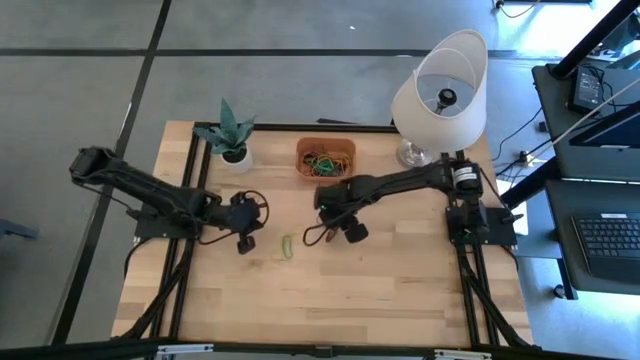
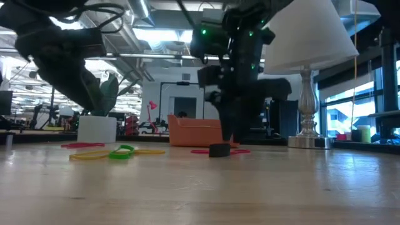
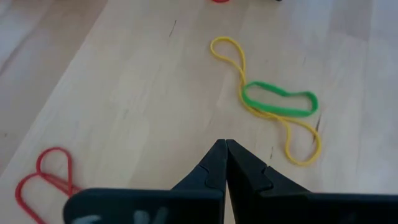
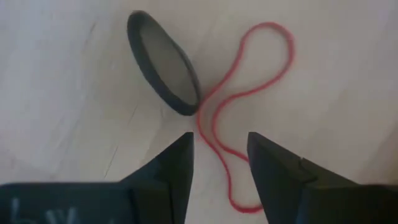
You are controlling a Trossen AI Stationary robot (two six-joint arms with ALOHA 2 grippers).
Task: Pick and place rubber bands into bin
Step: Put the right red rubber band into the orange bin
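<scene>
Now | right pincer [image 4: 219, 155] partly open; left pincer [image 3: 225, 163] closed, empty | one bin [image 1: 326, 158]

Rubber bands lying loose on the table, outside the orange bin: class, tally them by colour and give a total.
Red rubber bands: 2
Yellow rubber band: 1
Green rubber band: 1
Black rubber band: 1
Total: 5

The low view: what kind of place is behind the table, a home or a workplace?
Most likely a workplace, perhaps a lab or an open office. Long ceiling lights and exposed pipes run overhead, and the high view shows a desk with a keyboard beside the wooden table.
</scene>
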